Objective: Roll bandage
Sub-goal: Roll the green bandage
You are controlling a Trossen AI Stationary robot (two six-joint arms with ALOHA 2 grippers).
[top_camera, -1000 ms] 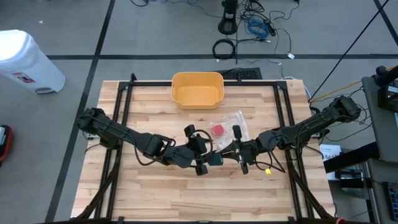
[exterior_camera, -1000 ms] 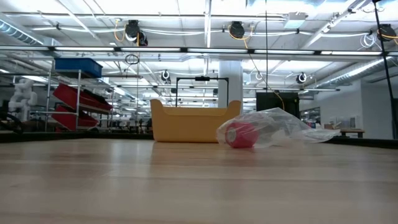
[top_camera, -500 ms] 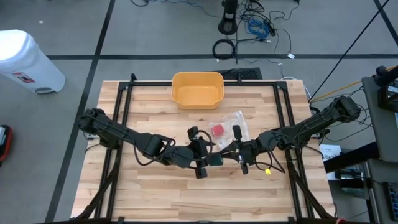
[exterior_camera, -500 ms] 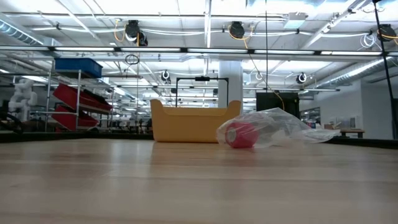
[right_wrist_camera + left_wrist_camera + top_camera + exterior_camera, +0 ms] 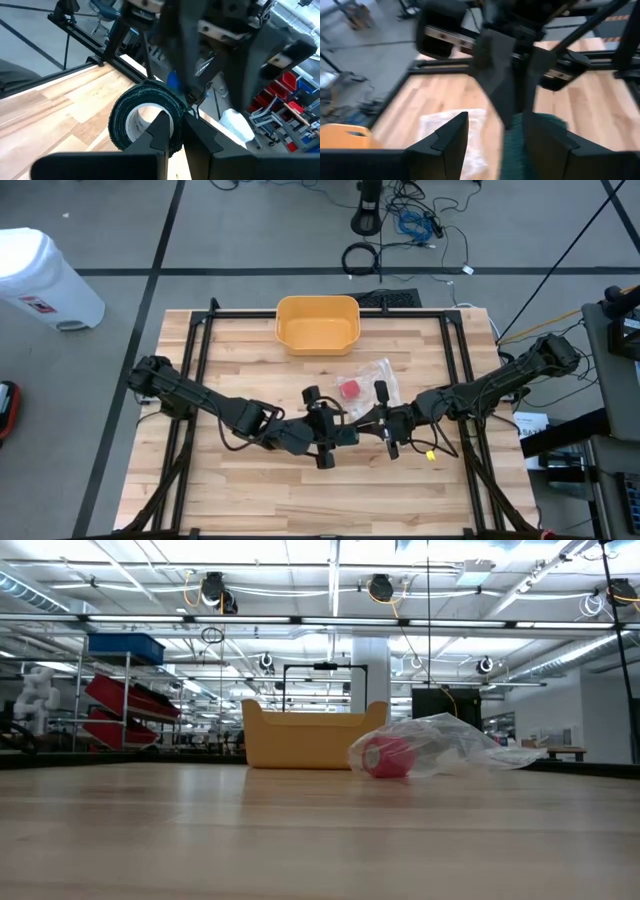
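Note:
A dark green bandage roll (image 5: 145, 120) with a white core is held in the air above the table's middle, where both arms meet. My right gripper (image 5: 179, 131) (image 5: 365, 423) is shut on the roll's rim. My left gripper (image 5: 495, 145) (image 5: 335, 435) faces it, open, with the roll (image 5: 516, 147) between its fingers. A gap shows beside one finger, and the other finger hides the roll's far side. In the high view the roll shows between the two grippers. Neither gripper shows in the low view. My right gripper holds the roll by its wall (image 5: 175, 112) at the side of the core. One finger (image 5: 161, 125) lies before the white hollow and the other (image 5: 200, 135) outside the roll. The fingers point level, along the roll's axis. The roll is lifted clear of the table. My left gripper has one finger (image 5: 547, 142) right beside the roll; whether it touches, I cannot tell.
A red bandage roll (image 5: 350, 389) (image 5: 385, 757) lies inside a clear plastic bag (image 5: 375, 377) (image 5: 445, 745), just beyond the grippers. A yellow bin (image 5: 317, 323) (image 5: 305, 738) stands at the table's far edge. Bare wood lies toward the near edge.
My left gripper has turned a little about the line it points along and has stayed in place. The right gripper and the roll have kept still.

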